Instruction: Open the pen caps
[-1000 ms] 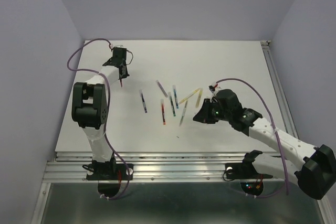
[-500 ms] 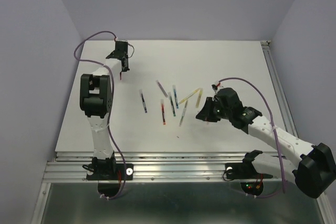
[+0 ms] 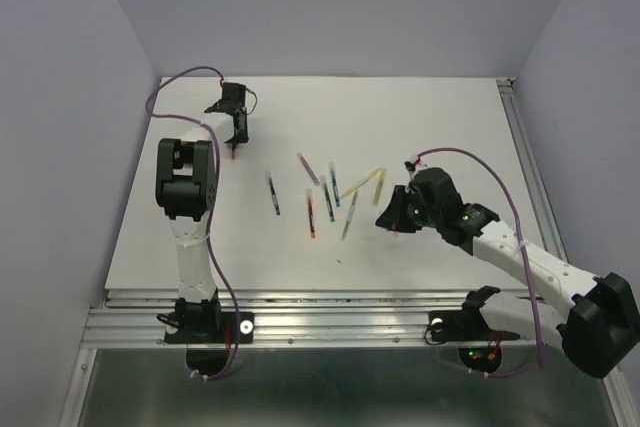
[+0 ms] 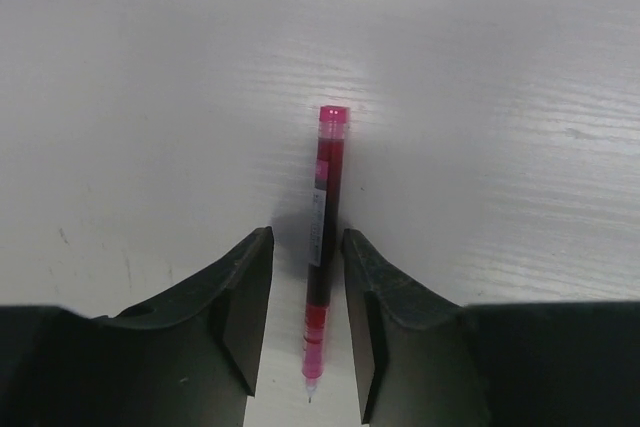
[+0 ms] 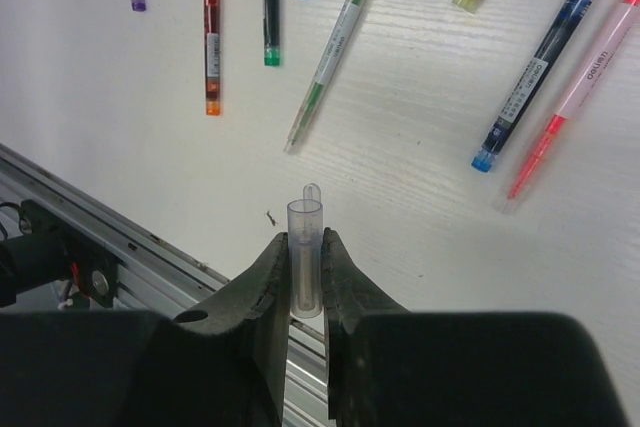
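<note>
Pens [image 3: 325,197] lie scattered on the table [image 3: 430,117] in the top view, left gripper [image 3: 235,142] far left, right gripper [image 3: 388,217] beside them. Left wrist: jaws narrowly parted astride a red pen [image 4: 330,177] lying flat. Right wrist: jaws pinch a clear pen cap [image 5: 305,222], upright.

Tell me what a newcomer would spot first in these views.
The right gripper, to the right of the scattered pens, pinches a clear pen cap between shut fingers. At far left, the left gripper stands open around a pink-red pen with its tip bare.
</note>
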Robot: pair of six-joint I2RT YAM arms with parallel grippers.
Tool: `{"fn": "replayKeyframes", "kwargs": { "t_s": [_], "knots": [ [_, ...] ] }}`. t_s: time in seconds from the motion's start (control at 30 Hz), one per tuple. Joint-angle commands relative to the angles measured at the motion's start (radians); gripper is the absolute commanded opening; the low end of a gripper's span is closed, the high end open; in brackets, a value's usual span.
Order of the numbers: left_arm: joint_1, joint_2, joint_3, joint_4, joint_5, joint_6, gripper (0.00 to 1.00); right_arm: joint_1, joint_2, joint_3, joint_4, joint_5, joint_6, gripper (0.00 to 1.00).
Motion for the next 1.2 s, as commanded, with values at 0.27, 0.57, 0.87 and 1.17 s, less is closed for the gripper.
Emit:
{"fn": "replayKeyframes", "kwargs": {
  "t_s": [0.27, 0.57, 0.87, 1.17],
  "knots": [
    [0.005, -0.14, 0.032, -0.096, 0.06, -0.078, 0.6, -0.005, -0.003, 0.095, -0.074, 0.015, -0.121, 0.02],
    [0.002, -0.425, -0.144, -0.118, 0.071, -0.284, 0.9, -0.005, -0.035, 0.1, -0.057, -0.051, -0.126, 0.04],
    [-0.051, -0.792, -0.647, -0.069, 0.089, -0.561, 0.91, 0.103, 0.041, 0.121, 0.092, -0.005, -0.017, 0.04],
    [-0.136, -1.056, -0.854, -0.079, 0.123, -0.639, 0.91, 0.106, 0.088, 0.169, -0.057, 0.278, 0.119, 0.07]
  ]
}}
